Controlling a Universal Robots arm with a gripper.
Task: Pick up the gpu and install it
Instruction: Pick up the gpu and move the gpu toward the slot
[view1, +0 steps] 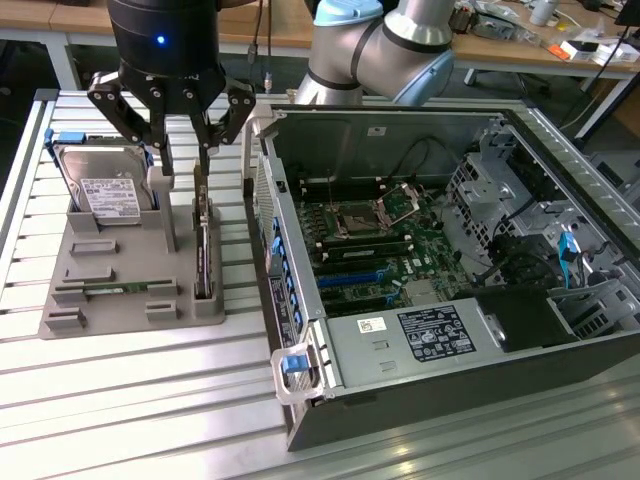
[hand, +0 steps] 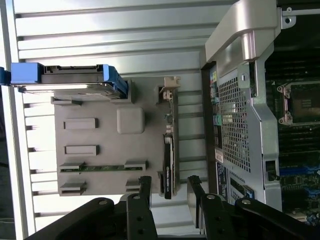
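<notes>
At the pick-up stage, by the look of it: approach made, grasp not yet taken, nothing installed.

Finds the gripper (view1: 185, 152) poised above the grey holder (view1: 130, 255), over the holder's edge nearest the computer case (view1: 400, 335). Shows the pincer partly open and clamped on nothing.

Places the gpu (view1: 204, 250) upright on its long edge in the slot along that same case-side edge of the holder, lower than the fingertips (hand: 145, 181). In the wrist view, sets the thin card between the two fingers, roughly centred. Cannot tell from either view whether a fingertip brushes the card's top edge; no grip in any case.

Leaves the hard drive (view1: 105, 190) propped in the holder on the side away from the case, and the memory stick (view1: 110, 290) standing on its long edge in the holder, also on the side away from the case. Neither near the fingers.

Puts the case just beside the holder, lying open with its motherboard (view1: 380, 240) exposed.

Calls, as a judgement, for keeping the card centred between the fingers, meeting its two flat faces squarely, and staying in line with the slot. Risks, with any skew, tipping the card or binding it against the slot walls.
</notes>
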